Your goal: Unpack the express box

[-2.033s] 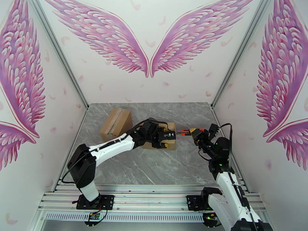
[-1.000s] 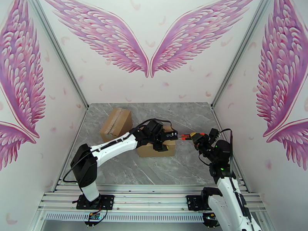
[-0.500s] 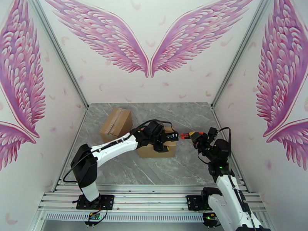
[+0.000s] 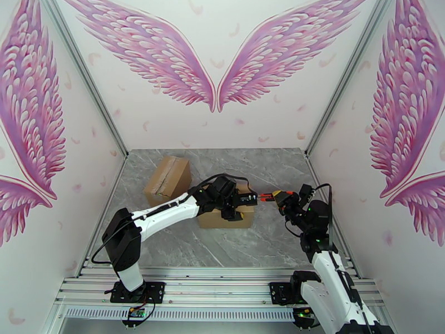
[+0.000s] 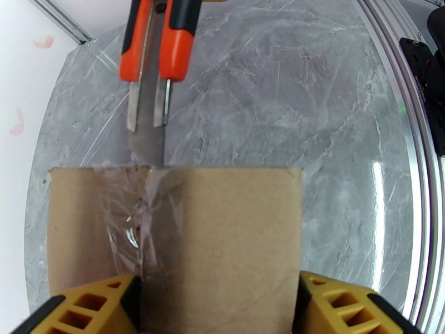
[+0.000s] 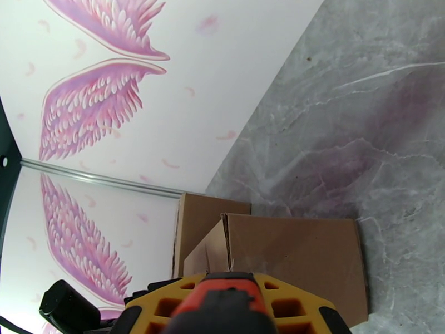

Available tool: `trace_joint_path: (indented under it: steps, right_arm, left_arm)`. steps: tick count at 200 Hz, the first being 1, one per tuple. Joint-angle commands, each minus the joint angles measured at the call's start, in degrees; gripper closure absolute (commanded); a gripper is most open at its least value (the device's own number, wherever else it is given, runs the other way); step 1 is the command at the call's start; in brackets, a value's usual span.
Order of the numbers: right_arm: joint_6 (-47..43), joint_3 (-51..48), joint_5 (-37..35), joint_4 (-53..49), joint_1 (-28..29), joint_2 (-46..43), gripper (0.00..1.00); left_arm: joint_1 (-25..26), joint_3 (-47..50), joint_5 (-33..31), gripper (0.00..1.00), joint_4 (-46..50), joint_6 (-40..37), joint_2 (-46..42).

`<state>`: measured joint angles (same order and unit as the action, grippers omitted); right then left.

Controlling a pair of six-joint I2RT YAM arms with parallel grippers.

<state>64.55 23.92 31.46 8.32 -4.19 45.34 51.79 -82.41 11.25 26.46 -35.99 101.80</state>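
Seam-cutting is the step in hand. The small brown cardboard box lies right of centre on the grey marble-patterned table, and a larger brown carton stands apart to its far left. The left gripper is clamped across the small box, a yellow finger against each side. The right gripper is closed around an orange-handled utility knife. Its steel blade meets the box's right edge at the clear-taped seam, which looks wrinkled and largely uncut. Judged next move: draw the blade leftward along the seam at shallow depth, stopping short of the holding fingers.
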Motion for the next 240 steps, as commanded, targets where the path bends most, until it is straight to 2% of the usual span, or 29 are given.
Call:
trace_joint_path:
  steps: [1,72,120,171,186,209,240]
  right_arm:
    - [-1.5,0.2,1.8,-0.1,1.0,0.5,1.0]
    - [-2.5,0.3,10.3,-9.0,1.5,-1.5,1.0]
    - [-5.6,1.9,14.1,-17.6,1.5,-2.9,1.0]
    - [-9.6,7.6,13.2,-25.7,0.6,-3.8,1.0]
    - [-9.7,9.4,11.0,-25.7,-0.1,-4.9,1.0]
    - [-7.9,9.9,8.6,-20.3,-0.2,-5.9,1.0]
    - [-5.0,8.5,8.0,-14.0,-0.2,-6.2,1.0]
  left_arm:
    - [0.5,0.5,1.3,0.31,-4.7,-0.7,-2.3]
    - [-0.3,1.1,-2.3,0.33,-7.1,-2.5,-2.9]
    - [-2.8,1.3,-0.9,0.33,-7.2,-3.4,-4.1]
    - [-3.9,2.9,1.5,0.33,-2.3,-6.0,-5.0]
    - [-3.8,5.5,4.1,0.33,-2.7,-7.5,-6.8]
    - [-3.3,11.5,7.7,0.33,-5.4,-10.0,-10.3]
    - [-2.2,13.0,6.7,0.34,-4.8,-11.7,-11.0]
